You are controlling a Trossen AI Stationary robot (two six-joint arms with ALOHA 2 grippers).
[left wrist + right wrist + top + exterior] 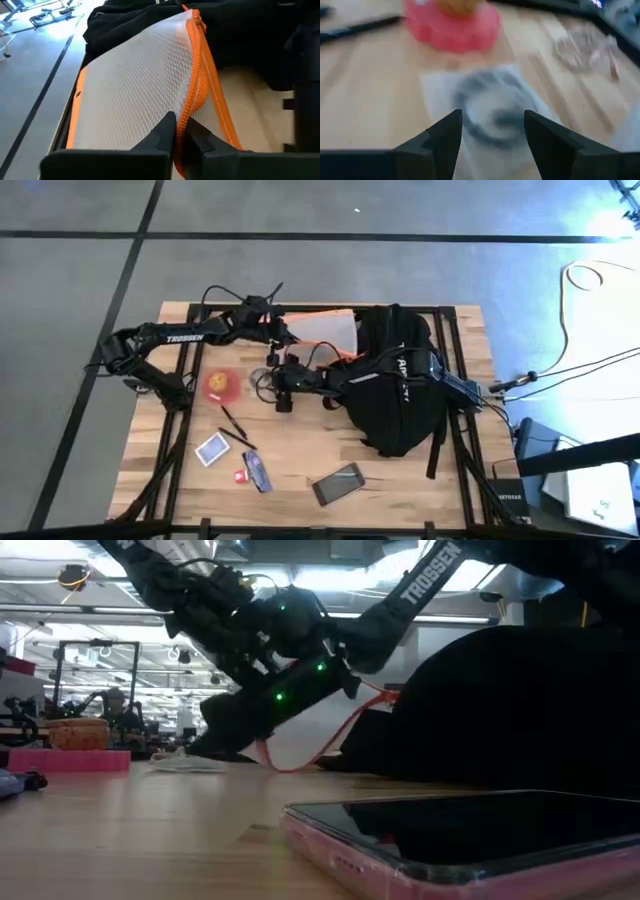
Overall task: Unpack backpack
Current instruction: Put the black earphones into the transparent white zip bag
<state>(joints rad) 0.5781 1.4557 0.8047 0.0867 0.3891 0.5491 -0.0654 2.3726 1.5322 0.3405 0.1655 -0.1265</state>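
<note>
Gripping the mesh pouch (pixel 145 85) by its orange zipper edge, the left gripper (pixel 181 131) should hold still beside the backpack (pixel 400 385), at the table's right. Right gripper (pixel 492 131) hovers spread wide above a clear bag (pixel 487 112).

1. "TROSSEN" runs in white letters along the left arm (pixel 185 337), seen from above.
2. From counter height, "TROSSEN" shows again on an arm (pixel 428 575) slanting down.
3. White lettering on the backpack (pixel 398 385) is too small to read.
</note>
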